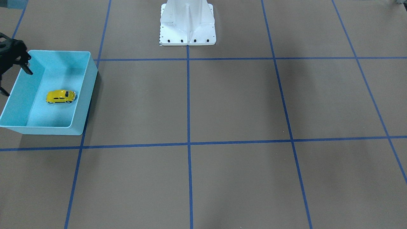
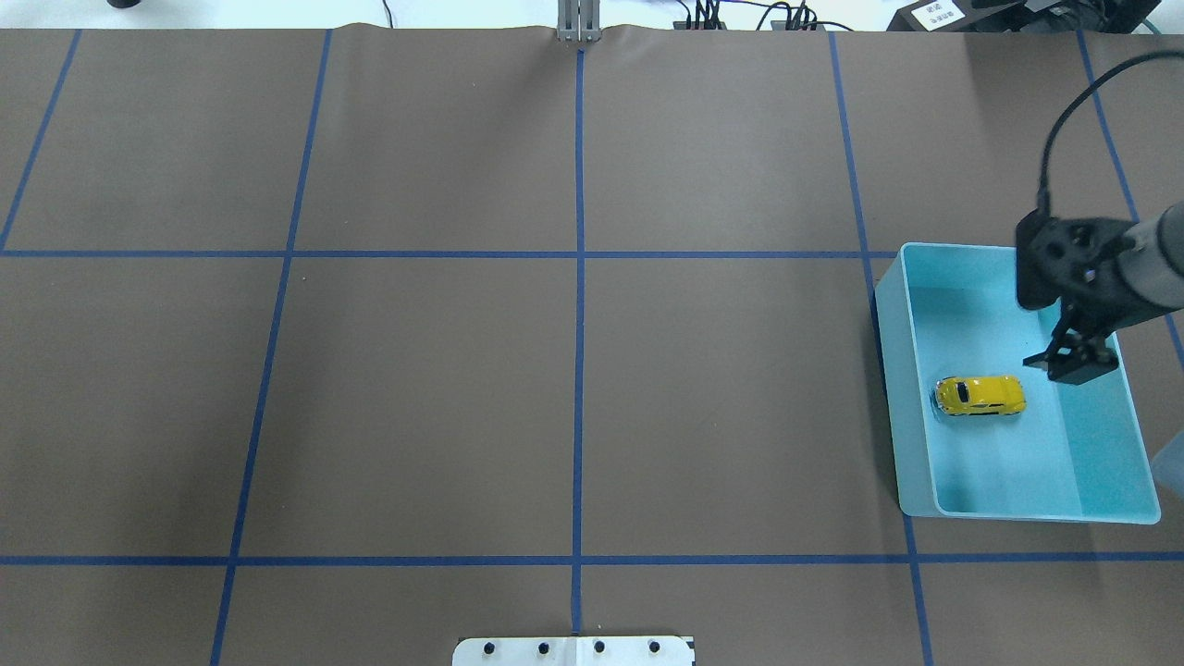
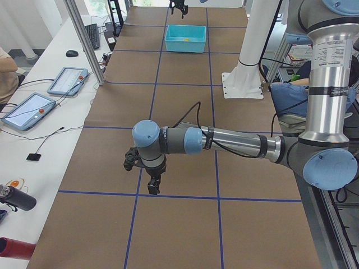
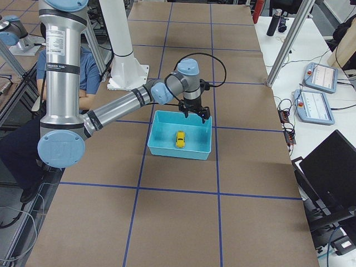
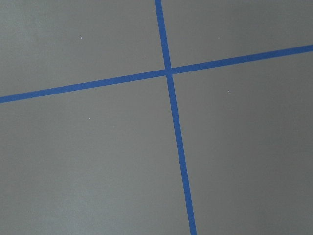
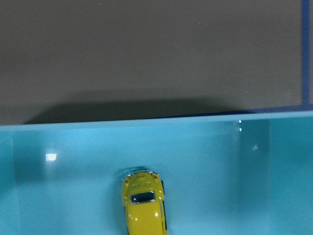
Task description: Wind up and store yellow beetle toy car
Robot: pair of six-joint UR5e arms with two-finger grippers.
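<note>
Yellow car (image 1: pixel 61 96) sits on its wheels on the floor of the blue bin (image 1: pixel 83 105), approx. mid-floor, touching no wall. Bin walls ring it on all 4 sides. Right gripper (image 1: pixel 19 84) hangs over the bin's outer end, fingers spread, gripping nothing, apart from the car. Left gripper (image 3: pixel 143 175) hovers over the bare brown table (image 1: pixel 241 101) by a crossing of blue tape lines (image 1: pixel 188 101); spread or pressed together, can't tell. White arm base (image 1: pixel 187 28) stands at the robot side of the table w/ 4 dark bolts showing. 2 tablets (image 3: pixel 68 80) and a dark bottle (image 3: pixel 14 197) lie on the side bench. White label (image 2: pixel 934 13) sits beyond the table; writing too small to read.
</note>
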